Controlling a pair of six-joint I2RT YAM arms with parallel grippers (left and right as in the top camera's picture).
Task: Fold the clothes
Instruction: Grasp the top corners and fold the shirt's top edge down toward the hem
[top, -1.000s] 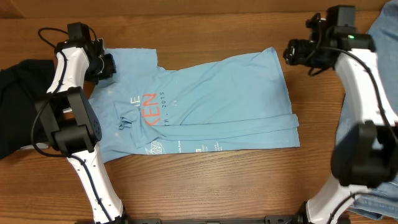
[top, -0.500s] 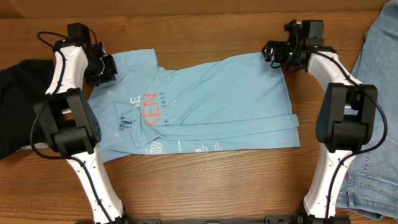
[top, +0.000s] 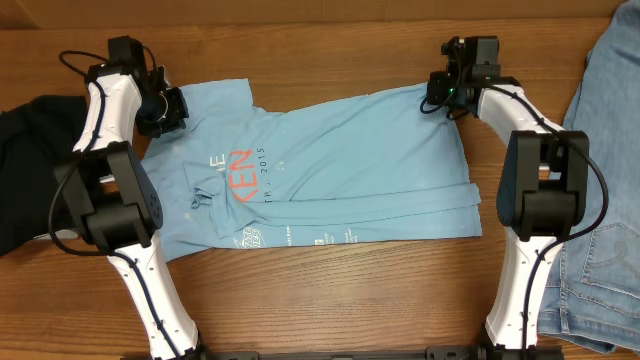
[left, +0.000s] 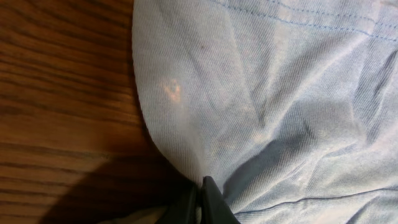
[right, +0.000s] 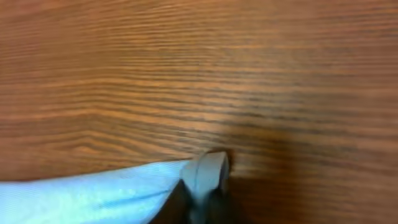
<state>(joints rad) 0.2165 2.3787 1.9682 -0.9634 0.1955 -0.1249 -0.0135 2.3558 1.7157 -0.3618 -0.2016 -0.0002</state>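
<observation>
Overhead, btm of frame: bare wooden surface (top: 330, 310) btwn the two arm bases. Just above it the light-blue T-shirt (top: 340, 150) lies flat across the centre, long side running left-right. Its lower edge is doubled over into a narrow band w/ small white print at lower left. Coral-red and white lettering (top: 237, 162) sits left of centre.

At the left edge is a black garment (top: 25, 170), partly behind the left arm. At the right edge are blue jeans (top: 605, 80), apart from the shirt, running top to btm corner.

Further up, at the shirt's upper-left corner by the sleeve, the left gripper (top: 165, 108) is down on the cloth. At the upper-right corner the right gripper (top: 440, 90) sits on the hem tip.

Left wrist view: the left gripper (left: 204, 200) at btm centre is pinched closed on the T-shirt (left: 267, 93). Its dark fingers (left: 216, 206) meet w/ fabric puckering toward them. A curved cloth edge lies against the wood surface (left: 62, 74) on the left.

Right wrist view: the right gripper (right: 202, 193) at btm centre is clamped on the pointed corner of the T-shirt (right: 93, 193), the tip turned up btwn the jaws. The surface (right: 199, 62) fills the rest of the frame.
</observation>
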